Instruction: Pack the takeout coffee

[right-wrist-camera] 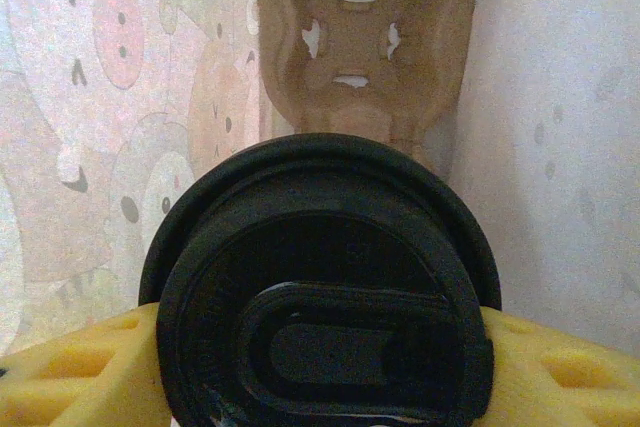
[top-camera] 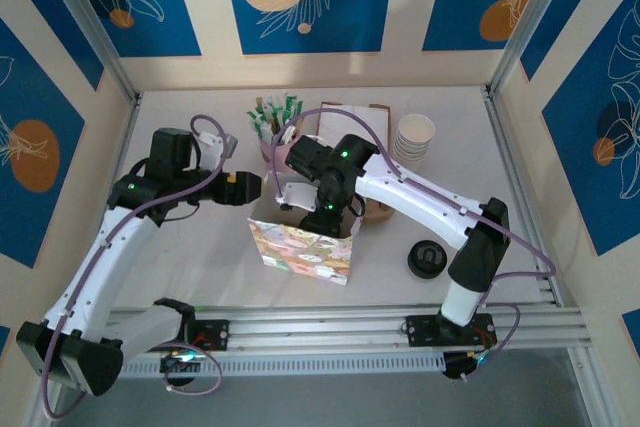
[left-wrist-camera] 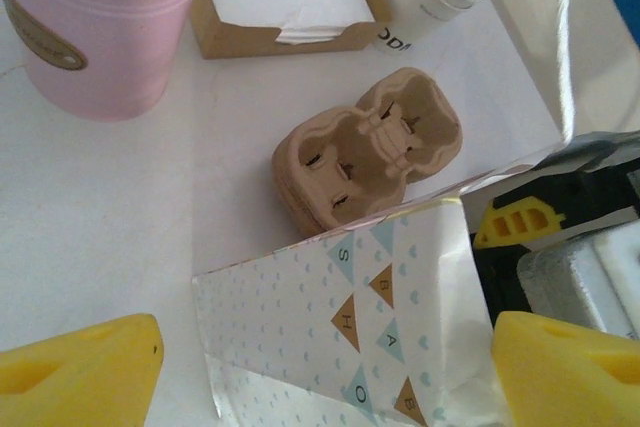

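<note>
Within right hand (right-wrist-camera: 320, 372), takeout coffee (right-wrist-camera: 320, 247) upright, lid (right-wrist-camera: 200, 277) facing up.

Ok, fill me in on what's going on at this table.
The right hand is gripping the takeout coffee, a finger on either side of its black lid. The moulded cardboard cup carrier lies empty inside the paper bag just ahead of it. The left hand is open at the top edge of the patterned paper bag. The coffee is not yet in the carrier.
</note>
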